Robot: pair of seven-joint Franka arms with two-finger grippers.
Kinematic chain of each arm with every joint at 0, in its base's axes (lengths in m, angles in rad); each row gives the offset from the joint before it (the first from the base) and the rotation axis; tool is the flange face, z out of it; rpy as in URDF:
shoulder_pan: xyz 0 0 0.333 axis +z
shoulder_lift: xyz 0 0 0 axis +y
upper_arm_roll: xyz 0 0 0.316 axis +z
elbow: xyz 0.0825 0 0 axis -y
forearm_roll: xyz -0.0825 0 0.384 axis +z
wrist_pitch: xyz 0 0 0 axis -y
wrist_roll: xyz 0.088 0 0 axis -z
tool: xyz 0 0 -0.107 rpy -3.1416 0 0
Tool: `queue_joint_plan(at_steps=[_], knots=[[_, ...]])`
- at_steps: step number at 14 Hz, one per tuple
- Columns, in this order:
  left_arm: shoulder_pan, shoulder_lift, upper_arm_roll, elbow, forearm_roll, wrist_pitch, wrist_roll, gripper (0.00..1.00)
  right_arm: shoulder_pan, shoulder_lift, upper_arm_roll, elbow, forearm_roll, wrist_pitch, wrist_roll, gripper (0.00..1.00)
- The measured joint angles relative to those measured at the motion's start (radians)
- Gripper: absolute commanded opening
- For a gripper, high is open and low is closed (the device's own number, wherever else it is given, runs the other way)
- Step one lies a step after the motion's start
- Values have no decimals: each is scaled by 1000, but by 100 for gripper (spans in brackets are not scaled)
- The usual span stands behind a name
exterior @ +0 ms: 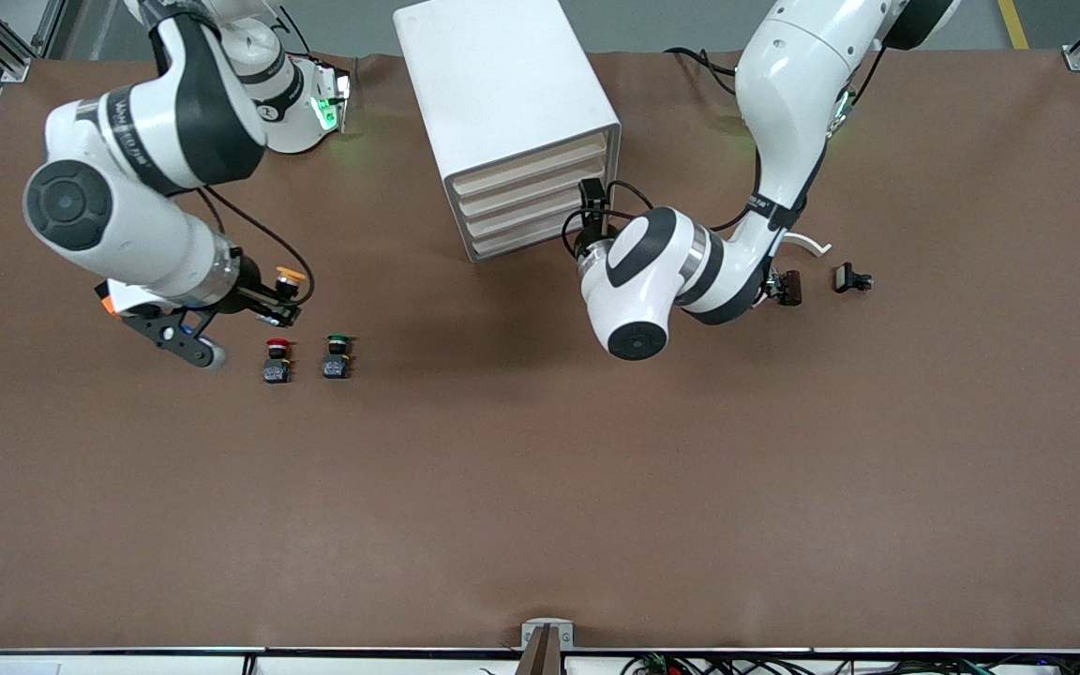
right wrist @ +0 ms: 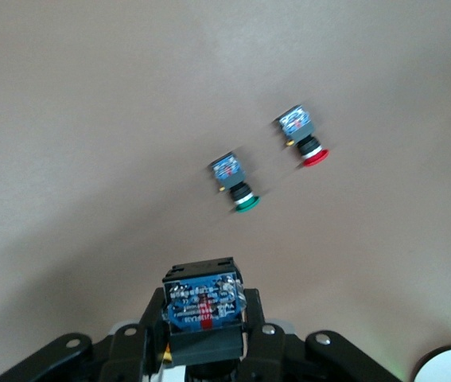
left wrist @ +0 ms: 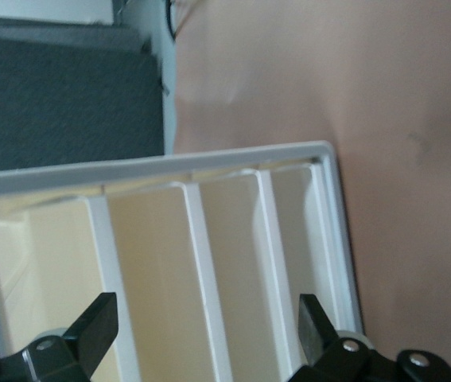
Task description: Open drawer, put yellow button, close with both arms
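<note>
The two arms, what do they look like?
Both arms are glossy white with rounded shells and black joint bands. The left arm and right arm carry thin black cables. The left gripper and right gripper are black, two-fingered.

Brown table (exterior: 540,487): cabinet (exterior: 502,103), red button (exterior: 277,360), green button (exterior: 337,357).

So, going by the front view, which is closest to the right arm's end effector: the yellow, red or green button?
1. Yellow button: gripped in the right end effector.
2. Red button: on the table, just below it in that view.
3. Green button: beside the red one, toward the cabinet.
</note>
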Motion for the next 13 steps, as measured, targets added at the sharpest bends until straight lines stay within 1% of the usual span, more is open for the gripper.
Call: queue_joint_plan(at_steps=[4,7,10,13], knots=[[27,41,1,0,-155,0,0,100,69,1,0,30,21,1,127,0],[82,56,2,0,-255,0,0,100,90,2,0,35,21,1,168,0],[106,64,1,0,-313,-5,0,100,98,6,-1,35,22,1,210,0],[75,86,-7,-2,-333,-8,-5,100,107,7,-1,35,22,1,262,0]])
